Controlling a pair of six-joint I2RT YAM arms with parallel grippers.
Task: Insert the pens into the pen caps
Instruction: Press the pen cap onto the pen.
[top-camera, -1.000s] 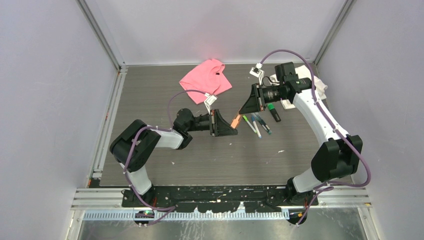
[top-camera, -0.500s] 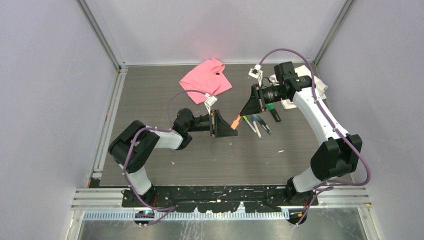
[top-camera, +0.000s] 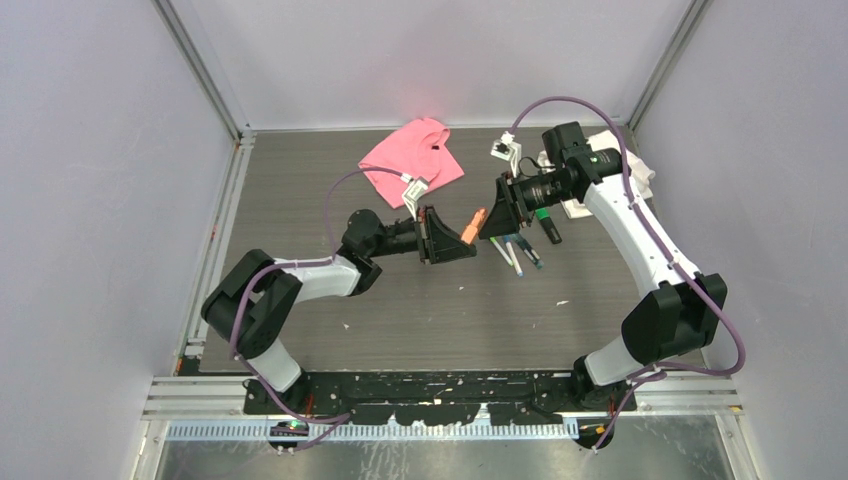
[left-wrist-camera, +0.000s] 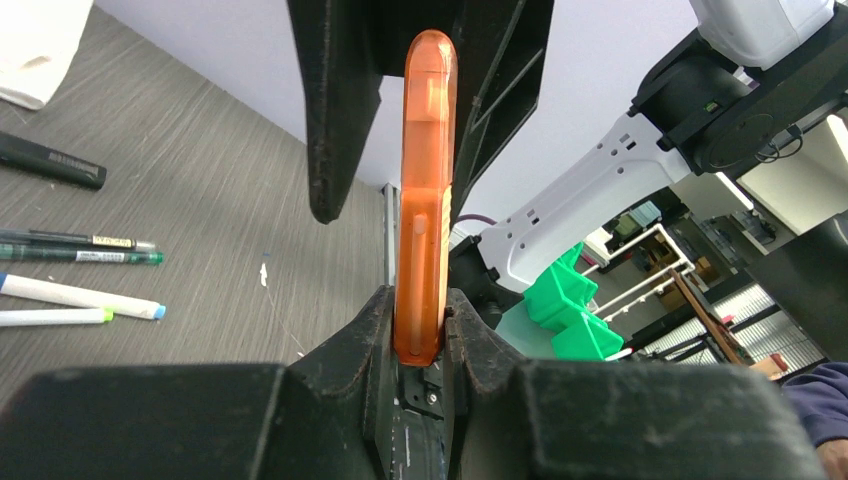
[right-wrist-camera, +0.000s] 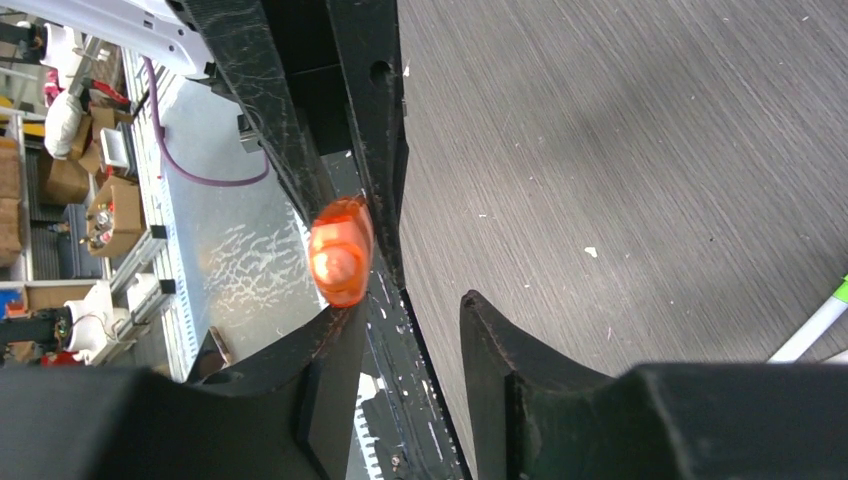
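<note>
My left gripper (top-camera: 462, 240) is shut on an orange pen (top-camera: 474, 224), which sticks up from between its jaws (left-wrist-camera: 420, 300) in the left wrist view. The orange pen (left-wrist-camera: 426, 190) reaches up beside one of the right gripper's fingers (left-wrist-camera: 330, 110). My right gripper (top-camera: 488, 222) is open. In the right wrist view the pen's rounded end (right-wrist-camera: 341, 250) sits just off one fingertip (right-wrist-camera: 345, 315), outside the gap of the gripper (right-wrist-camera: 410, 305). Several other pens (top-camera: 513, 250) lie on the table, white and dark ones (left-wrist-camera: 80, 275). A black highlighter (top-camera: 550, 229) lies beyond them. No loose pen caps show clearly.
A pink cloth (top-camera: 412, 158) lies at the back of the grey table (top-camera: 420, 310). A white cloth (top-camera: 640, 170) sits at the back right, partly under the right arm. White specks dot the table near the pens. Walls close in the left, back and right sides.
The right gripper has opened from shut on the orange pen's end. The left gripper has lifted the pen slightly up and back. The right gripper stays next to the pen's tip.
</note>
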